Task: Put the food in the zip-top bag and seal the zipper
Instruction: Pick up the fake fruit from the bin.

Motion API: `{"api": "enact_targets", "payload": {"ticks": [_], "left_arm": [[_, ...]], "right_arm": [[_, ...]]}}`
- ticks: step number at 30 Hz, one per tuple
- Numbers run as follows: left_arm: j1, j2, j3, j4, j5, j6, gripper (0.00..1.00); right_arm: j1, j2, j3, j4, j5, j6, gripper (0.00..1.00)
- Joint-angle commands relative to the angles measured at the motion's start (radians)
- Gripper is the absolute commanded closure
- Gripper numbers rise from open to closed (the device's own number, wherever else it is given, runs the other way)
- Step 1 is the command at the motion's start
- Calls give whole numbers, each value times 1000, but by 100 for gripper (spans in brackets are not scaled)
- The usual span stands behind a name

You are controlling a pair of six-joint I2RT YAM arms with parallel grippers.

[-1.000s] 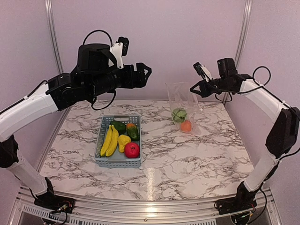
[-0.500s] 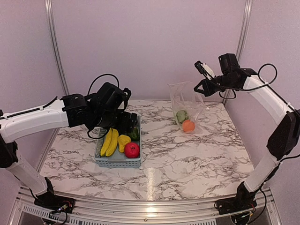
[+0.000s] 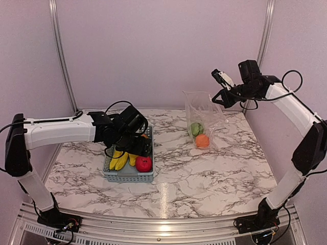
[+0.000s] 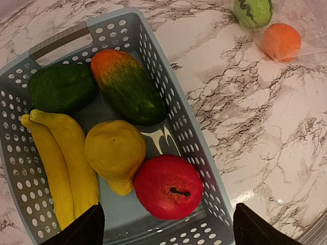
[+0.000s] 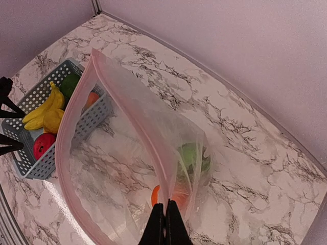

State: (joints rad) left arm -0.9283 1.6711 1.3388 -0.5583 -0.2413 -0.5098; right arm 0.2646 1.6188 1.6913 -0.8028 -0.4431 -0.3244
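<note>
Down low over the basket (image 3: 127,177) with the left gripper (image 3: 142,148), left of centre in the overhead view. A second ago up high in the upper left, well above the table (image 3: 219,173); half a second ago only partway down. Spread wide in the wrist view, with a dark fingertip (image 4: 89,227) at each lower corner and nothing held between. Directly above the red apple (image 4: 168,186), not touching any food yet.

Still in the basket: the apple at the near end, just beside a yellow pear-shaped fruit (image 4: 115,150). Next to that, the bananas (image 4: 61,163) along the left wall. At the far end, a dark green pepper (image 4: 61,87) and a green fruit with an orange tip (image 4: 130,89).

At right of centre, held up by its rim: the bag (image 3: 207,109), mouth open toward the basket. Pinched there by the right gripper (image 5: 165,219), fingers pressed together on the plastic. Hardly shifted over the last second, save a slight sway of the bag. Already inside at the bottom, resting on the table: the striped melon (image 3: 196,128) and the orange (image 3: 203,141), close together.

Points to a fresh pick-up about to start, most likely the apple, given its place under the open fingers. Whole basketful left to carry across. After that, the zipper (image 5: 58,148), a pinkish strip along the gaping mouth, not yet pressed closed.
</note>
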Motion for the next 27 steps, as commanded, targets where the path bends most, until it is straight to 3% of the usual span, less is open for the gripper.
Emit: {"api": "enact_targets", "payload": {"ticks": [1,27], "left_arm": [[19,54,-14,-6,23,-73,11],[71,164,-90,133,158,-179,19]], "right_arm": [[5,-33,8,-23,-13,-25,100],[5,-14,-12,-1,6,-31,100]]}}
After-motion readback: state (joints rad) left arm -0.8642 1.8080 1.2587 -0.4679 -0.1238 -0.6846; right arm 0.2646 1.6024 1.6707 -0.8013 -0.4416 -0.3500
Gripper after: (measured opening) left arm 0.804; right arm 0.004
